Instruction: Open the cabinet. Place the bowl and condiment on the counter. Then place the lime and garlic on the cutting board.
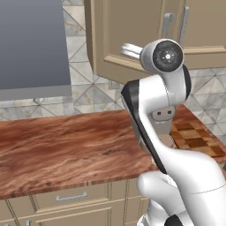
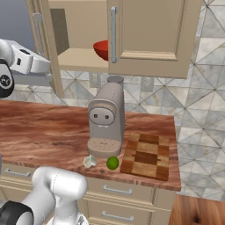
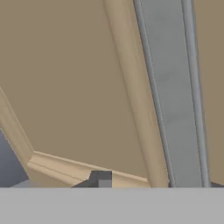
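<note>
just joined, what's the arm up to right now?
It's working on the cabinet. In the right base view the left door is swung open and the bowl sits on the shelf inside. The hand view looks close up at a door panel with its silver handle. Whether the jaws grip it can't be told. The lime and garlic lie on the counter beside the cutting board.
</note>
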Robot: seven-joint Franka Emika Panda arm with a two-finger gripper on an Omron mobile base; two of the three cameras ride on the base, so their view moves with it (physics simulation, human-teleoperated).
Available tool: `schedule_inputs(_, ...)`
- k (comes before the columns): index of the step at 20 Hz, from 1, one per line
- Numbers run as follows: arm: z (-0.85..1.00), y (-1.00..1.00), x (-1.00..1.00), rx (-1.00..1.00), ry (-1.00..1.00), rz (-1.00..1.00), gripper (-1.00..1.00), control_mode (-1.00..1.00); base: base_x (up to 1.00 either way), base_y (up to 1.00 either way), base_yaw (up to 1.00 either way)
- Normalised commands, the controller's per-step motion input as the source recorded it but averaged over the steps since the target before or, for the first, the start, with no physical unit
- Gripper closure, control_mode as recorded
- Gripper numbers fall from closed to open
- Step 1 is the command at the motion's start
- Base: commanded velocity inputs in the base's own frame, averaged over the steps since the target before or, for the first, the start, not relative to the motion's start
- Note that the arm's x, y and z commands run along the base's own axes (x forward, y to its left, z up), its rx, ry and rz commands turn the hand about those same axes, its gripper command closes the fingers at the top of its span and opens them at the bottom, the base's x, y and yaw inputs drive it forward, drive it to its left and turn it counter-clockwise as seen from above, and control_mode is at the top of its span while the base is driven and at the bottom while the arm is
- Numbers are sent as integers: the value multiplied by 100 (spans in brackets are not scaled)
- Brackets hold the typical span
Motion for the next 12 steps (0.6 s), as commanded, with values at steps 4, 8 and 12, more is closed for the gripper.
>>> schedule_inputs(4, -50, 79, 59, 4, 0, 5, 100, -100, 0, 0, 0)
schedule_inputs(8, -18, 35, 1, 0, 2, 1, -100, -100, 0, 0, 0)
schedule_inputs(12, 0, -10, -94, 7, 2, 0, -100, -100, 0, 0, 0)
